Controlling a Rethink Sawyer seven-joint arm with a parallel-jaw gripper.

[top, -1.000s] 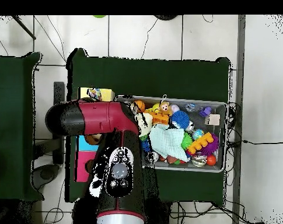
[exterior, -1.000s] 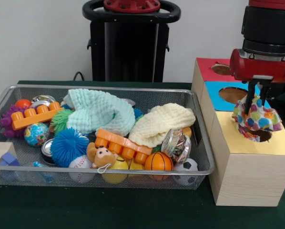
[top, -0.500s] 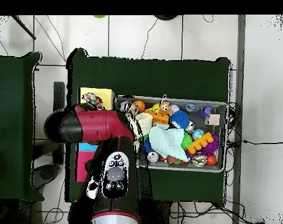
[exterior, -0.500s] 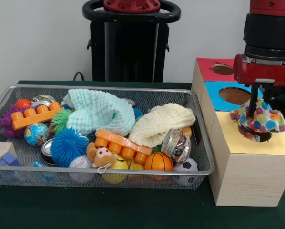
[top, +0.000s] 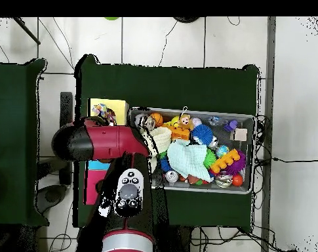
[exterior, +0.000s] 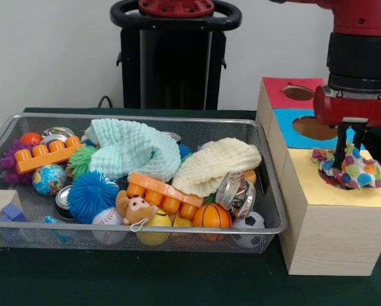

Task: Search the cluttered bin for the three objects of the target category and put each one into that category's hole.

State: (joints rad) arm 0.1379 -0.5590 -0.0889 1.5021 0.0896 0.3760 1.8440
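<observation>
The gripper (exterior: 347,160) is hanging over the yellow section of the wooden box (exterior: 334,220), its dark fingers (exterior: 340,145) reaching down into a multicoloured patchwork cloth (exterior: 350,171). The fingers are standing close together and appear to be pinching the cloth, though the fabric is hiding their tips. The cloth is lying bunched on the yellow top, covering the hole there. In the overhead view the red arm (top: 105,141) is blocking part of the box, leaving the cloth on the yellow top showing. The wire bin (exterior: 270,185) is sitting just beside the box on the green bench (exterior: 146,277), holding a mint cloth (exterior: 130,150) and a cream cloth (exterior: 216,164) among toys.
</observation>
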